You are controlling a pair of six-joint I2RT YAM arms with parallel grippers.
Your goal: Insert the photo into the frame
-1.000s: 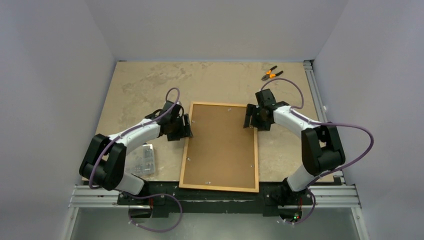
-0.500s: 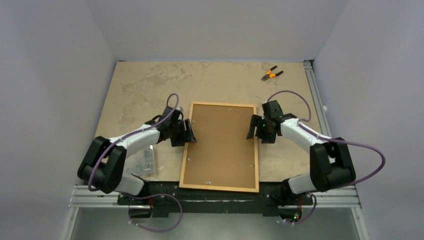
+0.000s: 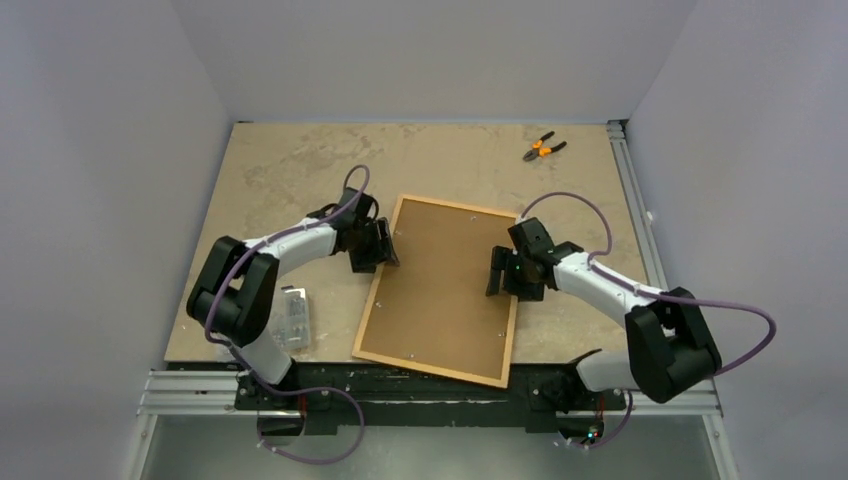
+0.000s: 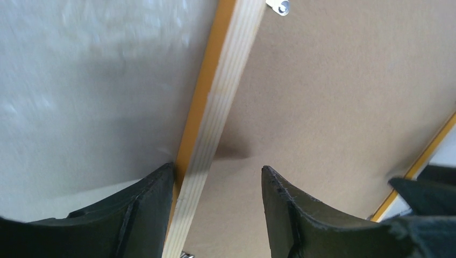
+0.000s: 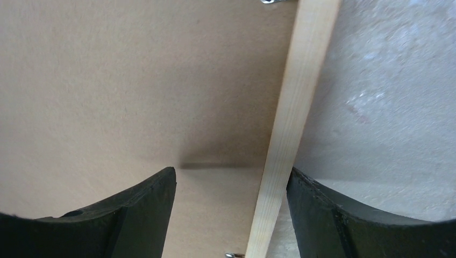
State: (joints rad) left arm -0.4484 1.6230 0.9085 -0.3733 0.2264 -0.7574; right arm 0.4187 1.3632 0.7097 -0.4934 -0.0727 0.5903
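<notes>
Well, our left jaws stand apart astride the left rail of the frame (image 4: 220, 102), one finger just beside its orange edge; our right jaws straddle the right rail, also apart. We see the frame lying back-up and skewed, centre of the overhead view, brown board (image 3: 440, 290) showing, on the counter (image 3: 300, 170).

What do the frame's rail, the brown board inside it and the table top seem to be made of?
The frame: pale, unfinished-looking wood with fine straight grain lines and orange paint on its outer edge. The backing board: probably hardboard or fibreboard, matte, even brown, no grain. The table: stone-like mottled beige, perhaps laminate.
</notes>
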